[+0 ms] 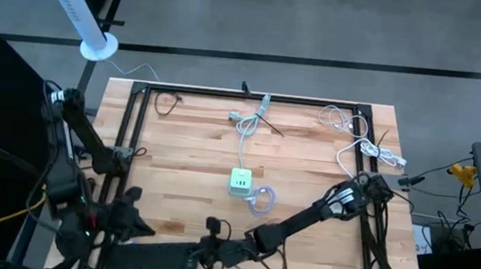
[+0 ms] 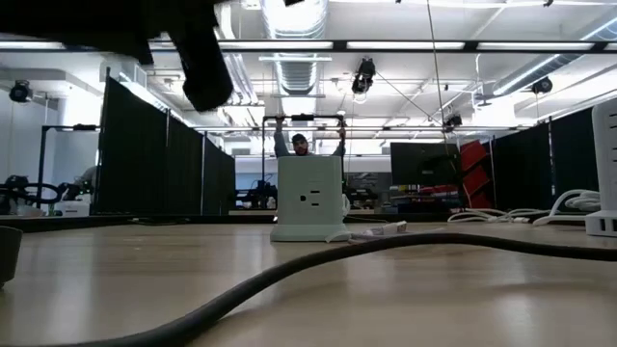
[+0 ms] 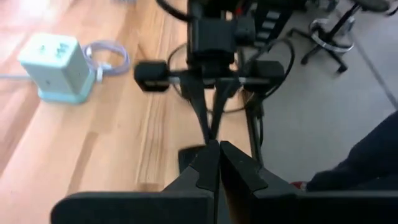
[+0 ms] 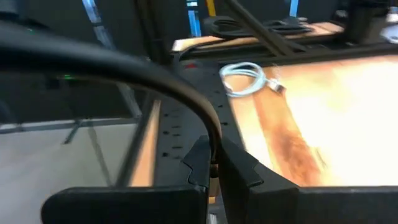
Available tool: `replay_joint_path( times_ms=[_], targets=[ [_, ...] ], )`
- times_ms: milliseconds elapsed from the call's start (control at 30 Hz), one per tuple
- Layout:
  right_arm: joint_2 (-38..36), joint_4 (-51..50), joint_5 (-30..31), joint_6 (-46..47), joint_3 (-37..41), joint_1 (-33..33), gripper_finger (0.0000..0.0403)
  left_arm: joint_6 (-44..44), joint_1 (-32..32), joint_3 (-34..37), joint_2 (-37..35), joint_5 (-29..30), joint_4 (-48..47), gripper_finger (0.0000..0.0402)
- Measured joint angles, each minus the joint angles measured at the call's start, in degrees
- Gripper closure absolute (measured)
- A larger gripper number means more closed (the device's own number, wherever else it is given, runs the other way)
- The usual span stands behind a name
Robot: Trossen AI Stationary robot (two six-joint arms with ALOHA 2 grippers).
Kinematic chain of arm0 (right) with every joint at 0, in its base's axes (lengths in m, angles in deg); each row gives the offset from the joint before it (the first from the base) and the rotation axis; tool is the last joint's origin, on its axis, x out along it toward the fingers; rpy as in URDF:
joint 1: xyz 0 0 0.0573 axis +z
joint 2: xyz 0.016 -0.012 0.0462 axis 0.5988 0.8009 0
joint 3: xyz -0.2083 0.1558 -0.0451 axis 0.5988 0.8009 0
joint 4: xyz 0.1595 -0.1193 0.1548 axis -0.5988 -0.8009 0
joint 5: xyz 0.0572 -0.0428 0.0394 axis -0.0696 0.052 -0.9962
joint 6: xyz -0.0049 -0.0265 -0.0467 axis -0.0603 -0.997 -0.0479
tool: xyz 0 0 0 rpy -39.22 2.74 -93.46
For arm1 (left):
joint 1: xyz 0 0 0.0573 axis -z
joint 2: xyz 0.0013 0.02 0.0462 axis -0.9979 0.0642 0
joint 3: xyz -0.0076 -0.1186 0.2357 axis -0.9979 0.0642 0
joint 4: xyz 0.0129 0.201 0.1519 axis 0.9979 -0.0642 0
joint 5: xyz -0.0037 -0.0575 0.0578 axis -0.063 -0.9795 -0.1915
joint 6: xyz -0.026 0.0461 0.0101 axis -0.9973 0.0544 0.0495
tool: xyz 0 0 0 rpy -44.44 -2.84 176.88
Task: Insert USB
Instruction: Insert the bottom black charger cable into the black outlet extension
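I have both arms moving at six o'clock, left gripper (image 3: 218, 163) and right gripper (image 4: 213, 163) pinched together, empty. Charger cube (image 1: 240, 182) sits mid-table; next I must fetch a USB cable (image 1: 248, 122) at twelve.

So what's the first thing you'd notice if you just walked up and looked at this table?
Probably the pale green cube-shaped power block sitting alone in the middle of the light wooden table, with a coiled white cable beside it. Next, the two dark robot arms meeting at the near edge, the left gripper and right gripper both shut. More loose white cables lie at the far right corner.
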Motion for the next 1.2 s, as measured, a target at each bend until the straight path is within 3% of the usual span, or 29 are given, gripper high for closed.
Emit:
replay_joint_path(
  times_ms=[500,800,1200],
  targets=[
    [3.16,0.91,2.11,-0.06,0.01,0.39,0.0399,-7.59,0.07,0.02,9.95,-2.94,-0.11,0.0402],
    [3.18,0.91,2.75,-2.33,0.01,0.22,0.0399,-10.1,0.07,0.02,15.02,-8.71,0.44,0.0402],
    [3.2,1.0,2.51,-2.51,0.01,-0.19,0.0399,-11.28,0.09,0.02,16.67,-8.73,0.63,0.0402]
  ],
)
